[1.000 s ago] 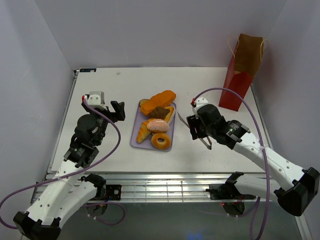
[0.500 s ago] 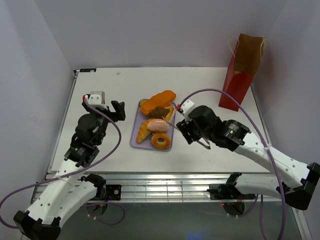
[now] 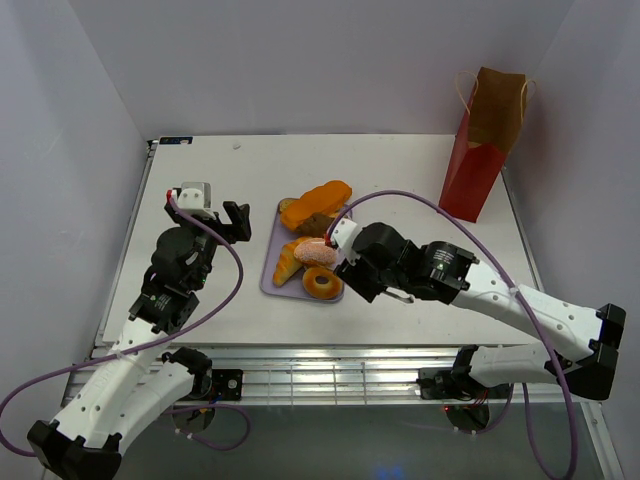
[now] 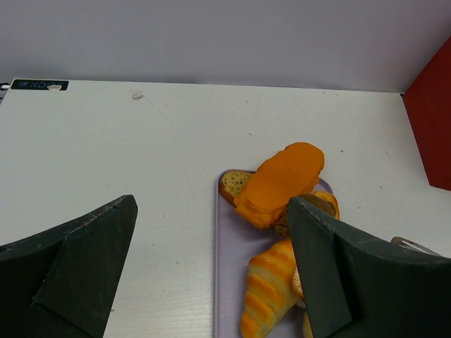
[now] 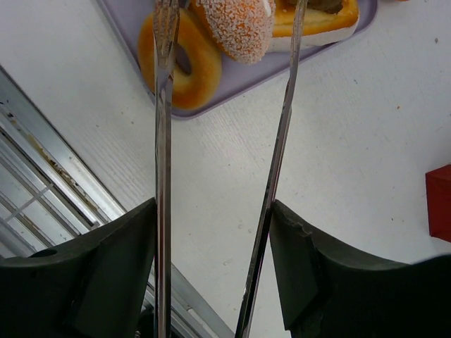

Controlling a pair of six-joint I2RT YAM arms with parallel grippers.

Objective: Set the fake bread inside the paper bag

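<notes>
The fake bread lies on a lavender tray [image 3: 270, 287]: a long orange loaf [image 3: 316, 204], a dark piece [image 3: 319, 224], a croissant [image 3: 287, 263], a pink-frosted donut [image 3: 316, 250] and a tan ring donut [image 3: 322, 282]. My right gripper [image 3: 352, 270] is part open, holding thin metal tongs [image 5: 163, 141]. In the right wrist view the two tong arms straddle the pink donut [image 5: 239, 24], one crossing the ring donut [image 5: 204, 63]; their tips are out of frame. The paper bag [image 3: 480, 150] stands upright at the far right. My left gripper [image 3: 228, 222] is open and empty, left of the tray.
The left wrist view shows the loaf [image 4: 282, 179], the croissant [image 4: 271, 289] and the bag's red side [image 4: 433, 134]. A metal rail [image 3: 320, 365] runs along the table's near edge. White walls close in the table on three sides.
My right arm has swung left from the table's middle right to the tray's right edge, carrying the tongs over the donuts. The left arm has not moved.
</notes>
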